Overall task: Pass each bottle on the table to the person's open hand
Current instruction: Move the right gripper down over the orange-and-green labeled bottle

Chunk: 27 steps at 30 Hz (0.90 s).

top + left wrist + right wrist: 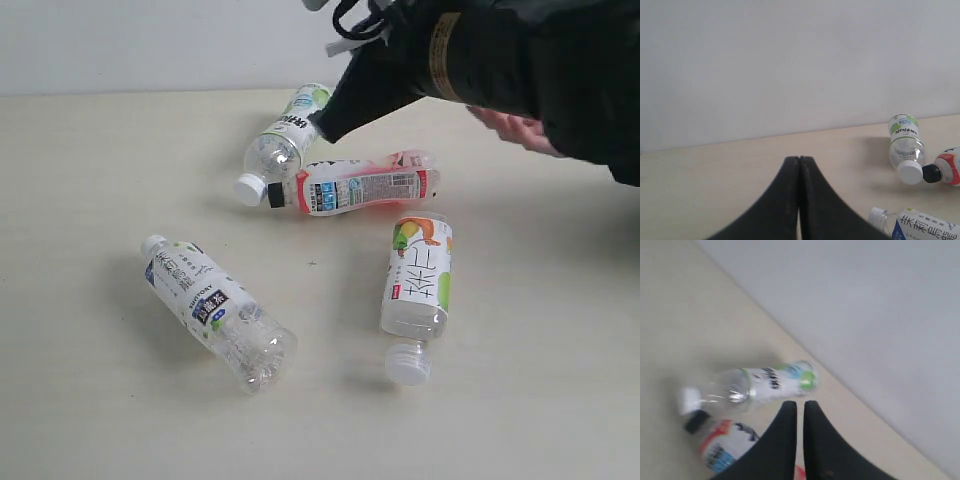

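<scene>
Bottles, four small clear plastic ones, all lie on their sides on the pale beige table (90,400). In the exterior view the green-labelled bottle (285,140) with a white cap lies at upper centre. The red-pink-labelled bottle (360,185) with a black cap lies just below it, the two caps nearly touching. The blue-labelled bottle (215,310), white-capped, lies at lower left, and the orange-and-green-labelled bottle (418,280), also white-capped, lies right of centre. The right gripper (322,125) hovers over the green-labelled bottle's far end, its black fingers (787,412) drawn together to a thin slit, holding nothing. The left gripper (799,159), seen only in its wrist view, is pressed closed and empty. The person's bare hand (515,128) shows at upper right, mostly hidden behind the dark arm (520,50).
</scene>
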Motion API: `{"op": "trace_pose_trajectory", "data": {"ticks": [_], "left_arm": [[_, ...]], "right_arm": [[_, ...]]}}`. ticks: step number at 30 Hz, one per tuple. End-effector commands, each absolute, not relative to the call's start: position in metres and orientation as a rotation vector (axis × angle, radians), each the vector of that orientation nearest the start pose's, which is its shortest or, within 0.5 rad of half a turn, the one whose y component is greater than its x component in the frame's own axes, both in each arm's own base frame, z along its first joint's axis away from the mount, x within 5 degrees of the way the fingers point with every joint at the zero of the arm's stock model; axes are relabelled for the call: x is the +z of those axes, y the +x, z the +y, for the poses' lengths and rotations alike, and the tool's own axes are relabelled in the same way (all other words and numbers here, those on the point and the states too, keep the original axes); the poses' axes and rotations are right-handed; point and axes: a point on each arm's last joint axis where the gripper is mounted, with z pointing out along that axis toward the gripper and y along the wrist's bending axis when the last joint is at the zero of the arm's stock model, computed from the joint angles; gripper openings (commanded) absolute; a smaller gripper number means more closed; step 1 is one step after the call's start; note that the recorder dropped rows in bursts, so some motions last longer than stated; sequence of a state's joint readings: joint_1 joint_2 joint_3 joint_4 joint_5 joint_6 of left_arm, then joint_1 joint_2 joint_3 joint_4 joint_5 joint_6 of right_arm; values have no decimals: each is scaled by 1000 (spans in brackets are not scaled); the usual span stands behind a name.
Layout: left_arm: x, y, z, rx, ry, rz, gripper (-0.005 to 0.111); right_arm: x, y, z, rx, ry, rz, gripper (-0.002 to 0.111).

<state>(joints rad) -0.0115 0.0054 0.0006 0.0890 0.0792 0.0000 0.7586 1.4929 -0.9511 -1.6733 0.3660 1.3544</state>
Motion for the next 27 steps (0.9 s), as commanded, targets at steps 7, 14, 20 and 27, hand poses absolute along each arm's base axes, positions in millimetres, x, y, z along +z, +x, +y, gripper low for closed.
{"op": "trace_pose_trajectory", "data": {"ticks": [7, 14, 20, 27], "left_arm": [[206, 56, 0, 68, 72, 1557, 0], [206, 56, 0, 68, 72, 1557, 0], [206, 56, 0, 68, 72, 1557, 0], [206, 56, 0, 68, 72, 1557, 0]], "right_arm": [[262, 258, 188, -296, -575, 2263, 7], [258, 251, 197, -94, -358, 2459, 7], [256, 244, 205, 52, -213, 2608, 28], [248, 243, 210, 93, -177, 2656, 69]]}}
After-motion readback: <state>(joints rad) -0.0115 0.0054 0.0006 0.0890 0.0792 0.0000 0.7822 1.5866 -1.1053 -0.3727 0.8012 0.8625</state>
